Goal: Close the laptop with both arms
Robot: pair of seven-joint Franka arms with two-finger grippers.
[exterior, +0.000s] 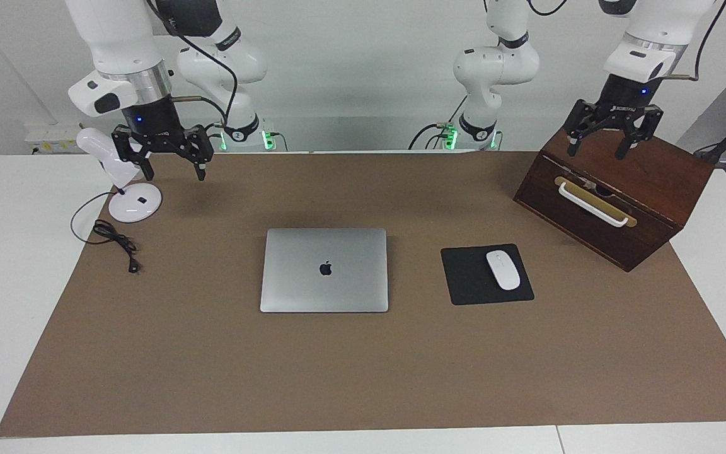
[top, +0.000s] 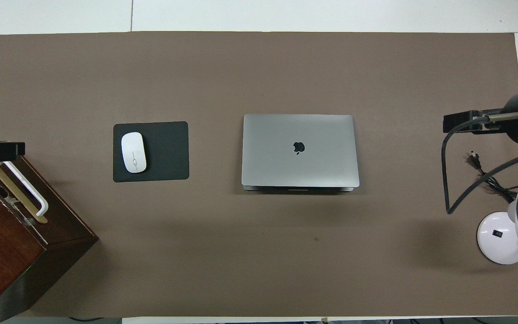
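On the mat, apple-logo laptop (exterior: 324,270) lies shut; both grippers' fingers spread.

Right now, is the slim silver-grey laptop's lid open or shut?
Shut: the slim silver-grey laptop lies flat, logo lid up, no keyboard showing.

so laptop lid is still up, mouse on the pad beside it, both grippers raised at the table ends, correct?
Not quite: the laptop lid is down, flat, logo up, as the facing view shows. The rest holds: the mouse is on the pad beside it, with the left gripper over the wooden box and the right gripper beside the lamp.
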